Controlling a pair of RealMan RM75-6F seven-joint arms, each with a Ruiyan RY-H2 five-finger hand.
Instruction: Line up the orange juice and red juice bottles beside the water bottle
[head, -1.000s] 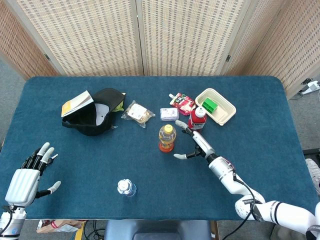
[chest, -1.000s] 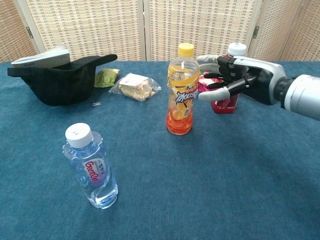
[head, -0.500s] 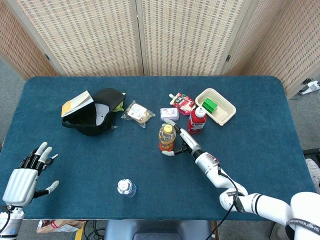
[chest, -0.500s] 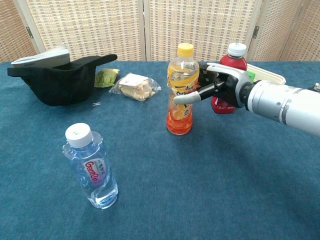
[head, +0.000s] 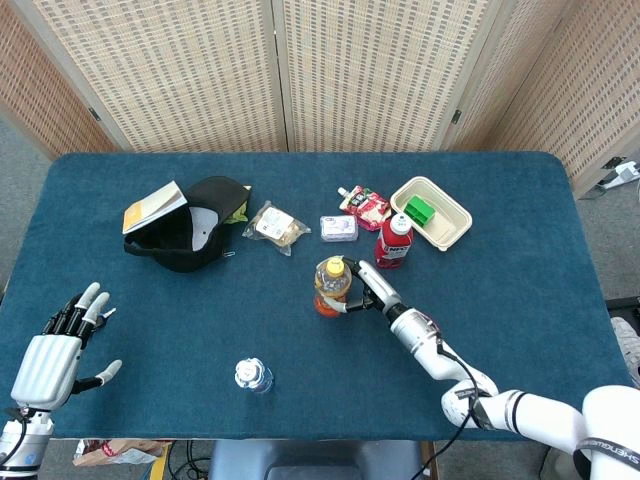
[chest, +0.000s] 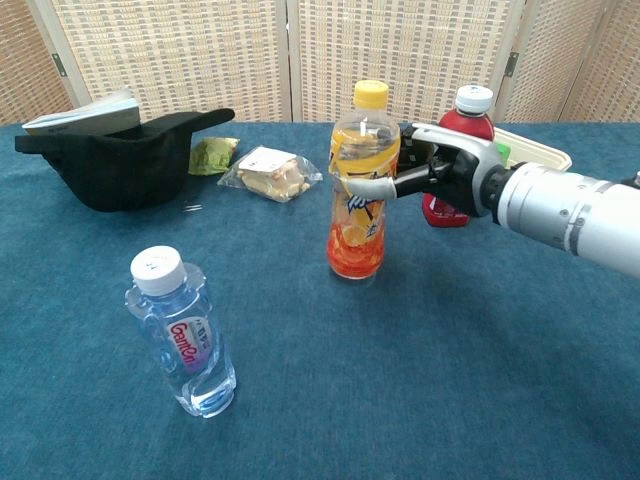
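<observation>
The right hand gripped the orange juice bottle mid-body on the bench; mostly empty, smooth plastic, probably light and slippery. The left hand lay open.

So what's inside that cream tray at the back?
The cream tray holds a green block, plain in the head view. In the chest view the red juice bottle and right hand cover most of it, so nothing else shows.
</observation>
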